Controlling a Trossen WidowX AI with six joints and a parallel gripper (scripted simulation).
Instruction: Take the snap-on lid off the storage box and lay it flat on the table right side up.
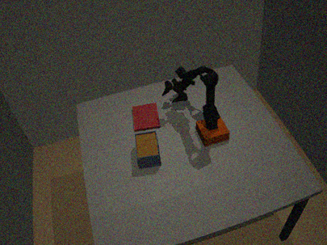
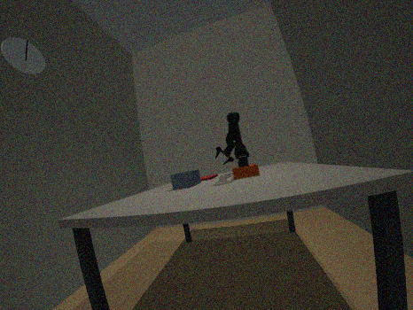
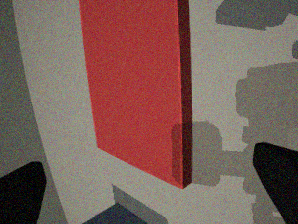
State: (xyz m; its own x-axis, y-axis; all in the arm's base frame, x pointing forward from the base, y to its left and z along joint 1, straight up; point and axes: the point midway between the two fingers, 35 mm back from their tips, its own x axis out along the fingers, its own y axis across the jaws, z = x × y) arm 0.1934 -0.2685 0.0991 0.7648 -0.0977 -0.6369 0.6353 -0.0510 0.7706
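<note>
The red lid (image 1: 146, 116) lies flat on the white table, just behind the storage box (image 1: 147, 149), apart from it. The box is blue-sided with an open orange inside. My gripper (image 1: 172, 86) is open and empty, raised above the table to the right of the lid. In the low side view the gripper (image 2: 222, 155) hangs above the lid (image 2: 208, 177), with the box (image 2: 185, 179) to the left.
The arm stands on an orange base block (image 1: 212, 131) to the right of the box. The arm's shadow falls on the table between the base and the lid.
</note>
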